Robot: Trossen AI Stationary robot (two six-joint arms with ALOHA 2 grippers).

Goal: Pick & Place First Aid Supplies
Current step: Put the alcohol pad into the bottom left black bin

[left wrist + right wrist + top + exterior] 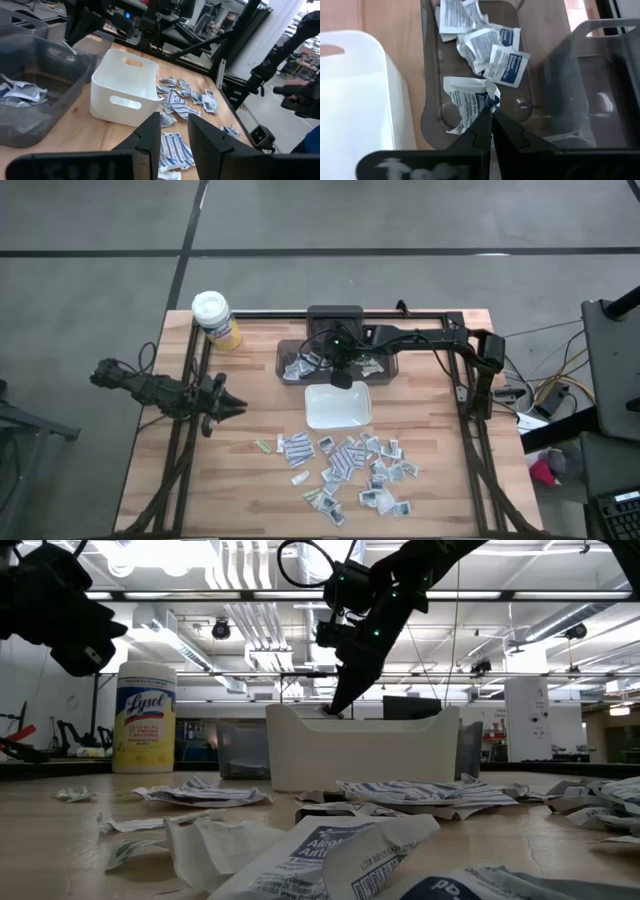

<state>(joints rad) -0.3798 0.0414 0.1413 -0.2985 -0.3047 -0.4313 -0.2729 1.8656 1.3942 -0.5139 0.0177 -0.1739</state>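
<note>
My right gripper (492, 116) hangs above a grey see-through bin (426, 75) at the table's far middle, shut on a white packet with bluish print (467, 107). Several more packets (480, 37) lie on this bin's floor. A white tray (310, 420) stands just nearer than the bin, and many loose packets (350, 465) lie on the wood in front of it. My left gripper (235, 406) waits over the table's left part, open, with nothing between its fingers (150, 135). My right gripper pinches one corner of the packet (489, 98) between its two fingertips, coming at it slanting down from above. The crumpled packet hangs below the fingers, lifted clear, over the grey bin's floor.
A second grey bin (600, 90) stands just behind the first, toward the table's far edge. A yellow canister with a white lid (215, 318) stands at the far left corner. Black frame rails (470, 395) run along the table's left, right and far edges.
</note>
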